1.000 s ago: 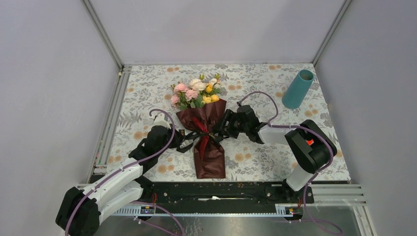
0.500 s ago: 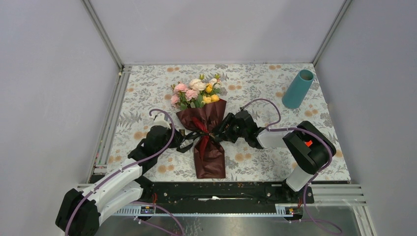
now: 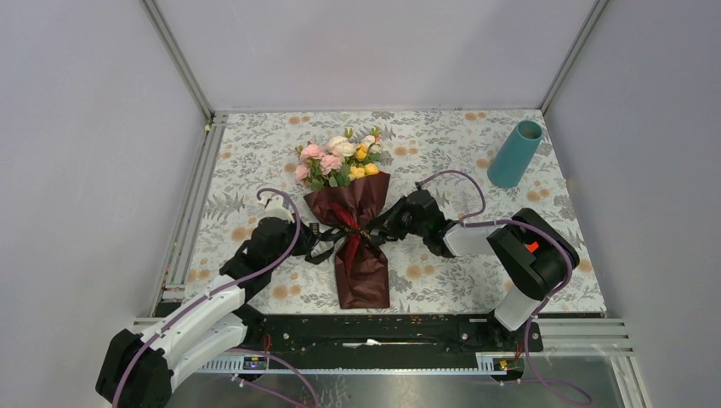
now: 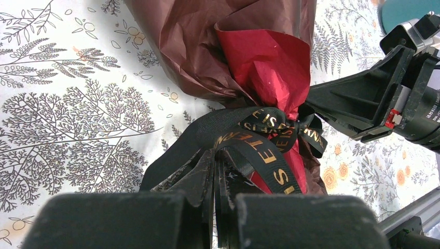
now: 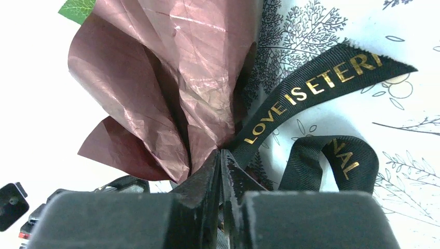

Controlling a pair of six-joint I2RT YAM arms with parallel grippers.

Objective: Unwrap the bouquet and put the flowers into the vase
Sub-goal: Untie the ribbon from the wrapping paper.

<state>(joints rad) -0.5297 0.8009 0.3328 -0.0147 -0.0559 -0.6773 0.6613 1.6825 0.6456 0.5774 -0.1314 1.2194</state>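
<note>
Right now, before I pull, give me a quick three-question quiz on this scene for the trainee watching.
1. True or false: the vase already holds the flowers.
2. The ribbon is: A cut in two on the table, B knotted round the bouquet, C inside the vase.
3. What is the right end effector shut on?
Key: 1 false; 2 B; 3 the ribbon.

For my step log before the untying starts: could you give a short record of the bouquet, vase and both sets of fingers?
bouquet: lying mid-table, wrapped in maroon paper
ribbon: black with gold lettering, knotted around the wrap
left fingers: shut on ribbon, left of the knot
right fingers: shut on ribbon, right of the knot
vase: standing far right, no flowers in it
</note>
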